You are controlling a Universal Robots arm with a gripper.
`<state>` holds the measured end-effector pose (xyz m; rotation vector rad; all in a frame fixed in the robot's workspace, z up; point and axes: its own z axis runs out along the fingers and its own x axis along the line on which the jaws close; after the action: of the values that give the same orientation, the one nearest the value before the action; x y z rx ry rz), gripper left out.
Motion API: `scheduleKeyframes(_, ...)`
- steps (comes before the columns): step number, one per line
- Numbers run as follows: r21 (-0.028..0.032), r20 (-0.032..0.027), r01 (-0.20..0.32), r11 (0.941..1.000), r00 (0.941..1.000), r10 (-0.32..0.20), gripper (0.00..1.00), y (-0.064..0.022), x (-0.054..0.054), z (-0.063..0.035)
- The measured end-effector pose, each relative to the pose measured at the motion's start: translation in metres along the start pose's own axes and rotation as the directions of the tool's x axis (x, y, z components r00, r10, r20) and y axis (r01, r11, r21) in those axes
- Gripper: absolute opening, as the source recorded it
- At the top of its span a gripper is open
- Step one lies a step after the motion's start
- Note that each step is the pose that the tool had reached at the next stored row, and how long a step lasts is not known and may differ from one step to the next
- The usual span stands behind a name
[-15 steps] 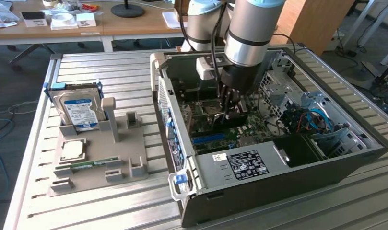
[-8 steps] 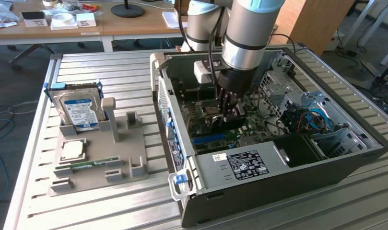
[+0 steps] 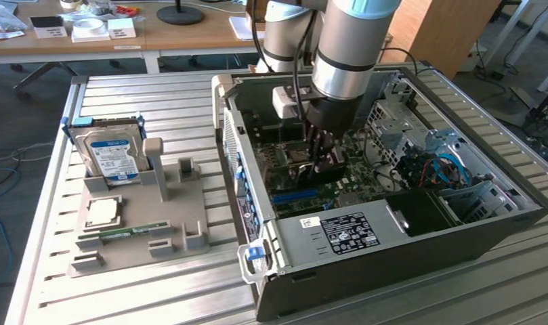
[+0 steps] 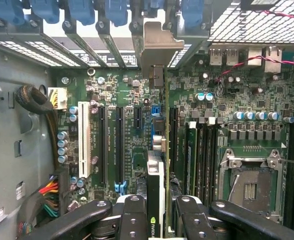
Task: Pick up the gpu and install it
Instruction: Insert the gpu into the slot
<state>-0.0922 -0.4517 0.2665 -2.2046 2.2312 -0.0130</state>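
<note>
Starting at the exterior view's left, a grey holder (image 3: pixel 138 227) on the slatted table (image 3: pixel 147 101) carries a hard drive (image 3: pixel 111 152), a processor chip (image 3: pixel 102 212) and a memory stick (image 3: pixel 124 233), all well apart from the fingers (image 4: pixel 132 215).

Further right stands the open computer case (image 3: pixel 364 271), and the arm reaches down into it. The gripper (image 3: pixel 326 145) has its fingers drawn in narrow on the gpu (image 4: pixel 156 185), clamping it upright and edge-on above the motherboard (image 4: pixel 127 100).

In the wrist view, two long black expansion slots (image 4: pixel 111 145) lie off to one side of the fingers and the processor socket (image 4: pixel 249 187) to the other. The card's metal bracket (image 4: pixel 156 45) is at the end farthest from the fingers, near the case's rear openings.

I judge the pick-up done and the installing under way. I cannot tell whether the card's edge touches a slot. Seating it seems to call for a straight, square push, with the edge lined up over its slot and the bracket meeting its opening.
</note>
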Motion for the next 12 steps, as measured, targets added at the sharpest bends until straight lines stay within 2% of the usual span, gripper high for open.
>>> scheduleKeyframes(12, 0.0001, 0.0001, 0.0, 1.0, 1.0, 0.0, 0.27, 0.0038, 0.0018, 0.0004)
